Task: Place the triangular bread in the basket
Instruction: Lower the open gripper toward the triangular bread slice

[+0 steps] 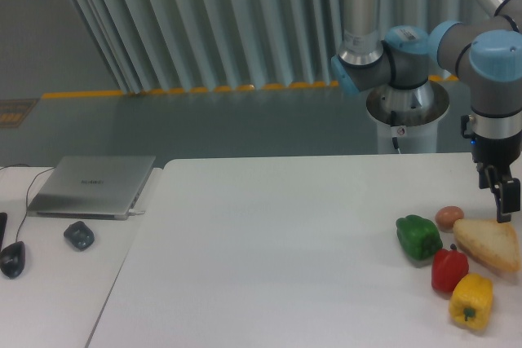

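The triangular bread (489, 244) lies flat on the white table (277, 266) near its right edge, a tan wedge with a toasted crust. My gripper (506, 201) hangs well above the bread's far edge, pointing down, with its dark fingers (509, 195) seen side-on. The gap between them does not show, and nothing is visibly held. The basket is out of view.
A green pepper (418, 236), a small brownish ball (449, 217), a red pepper (449, 270) and a yellow pepper (471, 301) crowd the bread's left and front. A closed laptop (94, 186) and two mice (79, 235) sit on the desk at left.
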`<state>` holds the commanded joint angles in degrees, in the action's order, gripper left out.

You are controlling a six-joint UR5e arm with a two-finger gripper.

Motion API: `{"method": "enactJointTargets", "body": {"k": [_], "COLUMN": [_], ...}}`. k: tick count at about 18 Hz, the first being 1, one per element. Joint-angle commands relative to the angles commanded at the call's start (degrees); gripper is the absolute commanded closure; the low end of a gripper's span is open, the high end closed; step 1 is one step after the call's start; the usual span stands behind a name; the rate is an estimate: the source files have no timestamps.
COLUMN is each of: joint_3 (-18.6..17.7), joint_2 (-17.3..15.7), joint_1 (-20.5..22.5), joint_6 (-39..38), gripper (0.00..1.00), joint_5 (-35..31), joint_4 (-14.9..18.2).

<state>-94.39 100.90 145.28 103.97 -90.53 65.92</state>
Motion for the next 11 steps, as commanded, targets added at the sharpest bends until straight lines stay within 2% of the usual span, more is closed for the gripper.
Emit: {"method": "enactJointTargets", "body": {"k": [4, 6, 8, 11], "joint_3": [-0.2, -0.8, -1.0, -3.2], "joint_2": [0.0, 0.0, 1.2, 1.3], "joint_1": [-0.2, -0.6, -0.5, -0.4], "joint_6": [-0.5, -4.7, -11.1, -12.3], "gripper": [0.00, 0.00, 0.00, 0.00], "joint_5": [0.1, 0.2, 1.3, 4.9], "joint_4": [-0.3, -0.3, -2.1, -2.9]}}
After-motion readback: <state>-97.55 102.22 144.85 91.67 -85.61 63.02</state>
